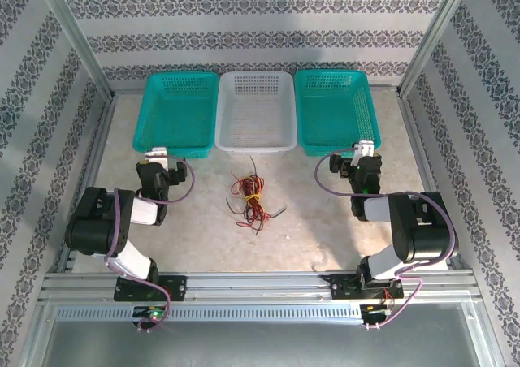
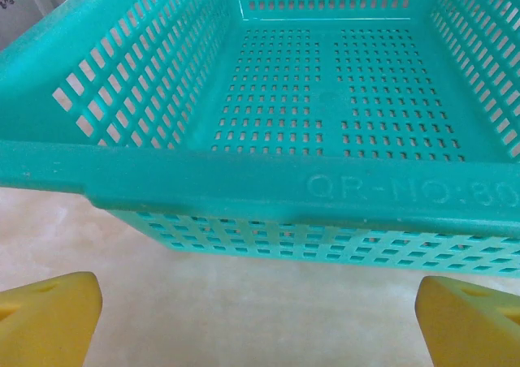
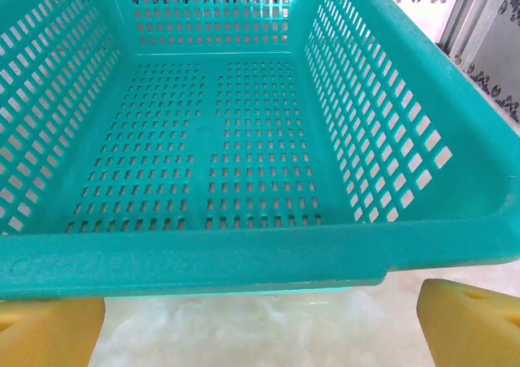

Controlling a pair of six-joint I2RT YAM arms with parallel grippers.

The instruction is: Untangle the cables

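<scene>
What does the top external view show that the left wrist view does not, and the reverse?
Top external view: the tangled bunch of thin red, black and yellow cables on the table, the white perforated plastic basket, the right-hand teal plastic basket and the right gripper. Left wrist view: raised lettering on a basket's near rim. Both: the left teal perforated plastic basket and the open left gripper facing it.

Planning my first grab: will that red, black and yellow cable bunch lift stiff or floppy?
Probably floppy: the cables lie in loose curves on the table. Likely light, as every strand is very thin. They cross near the middle, so pulling one would probably drag the rest along.
</scene>
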